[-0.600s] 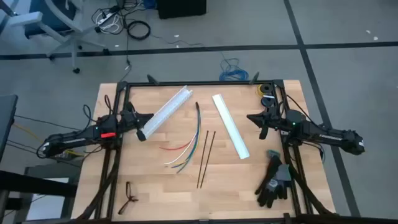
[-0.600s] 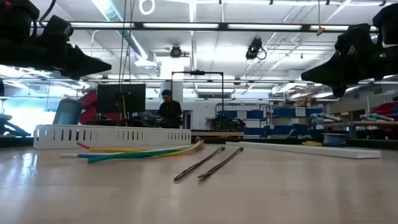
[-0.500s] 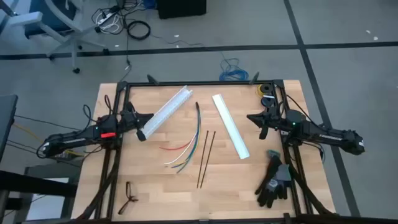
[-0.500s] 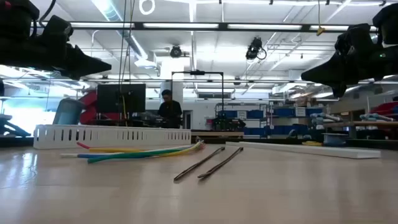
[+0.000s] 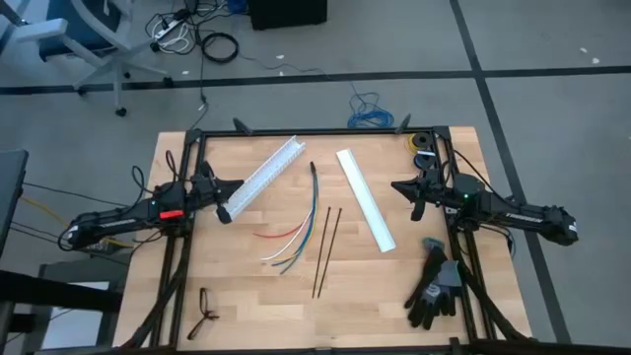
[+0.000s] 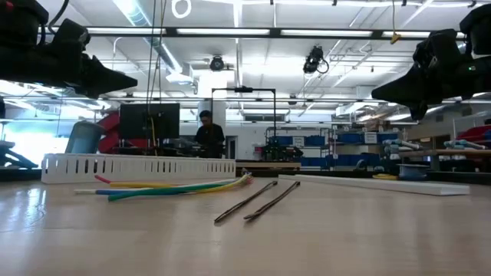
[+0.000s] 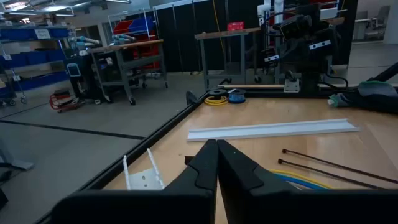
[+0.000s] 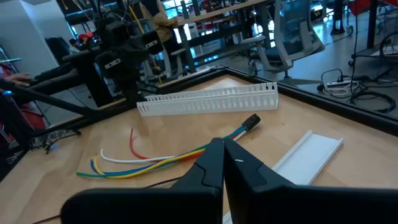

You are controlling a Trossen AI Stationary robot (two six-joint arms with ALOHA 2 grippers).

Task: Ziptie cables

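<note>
The pale wooden table top (image 5: 246,296), planked with a smooth, faintly sheened finish, lies under both grippers. Between them lie the bundle of thin plastic-coated cables (image 5: 296,237), red, green, blue, yellow and white, smooth and slightly glossy. Near the left gripper's matt black plastic fingers (image 7: 211,168) is a white slotted plastic channel (image 5: 261,177); nearer the right gripper, a smooth white plastic cover strip (image 5: 365,212) and dark fabric gloves (image 5: 434,286).
</note>
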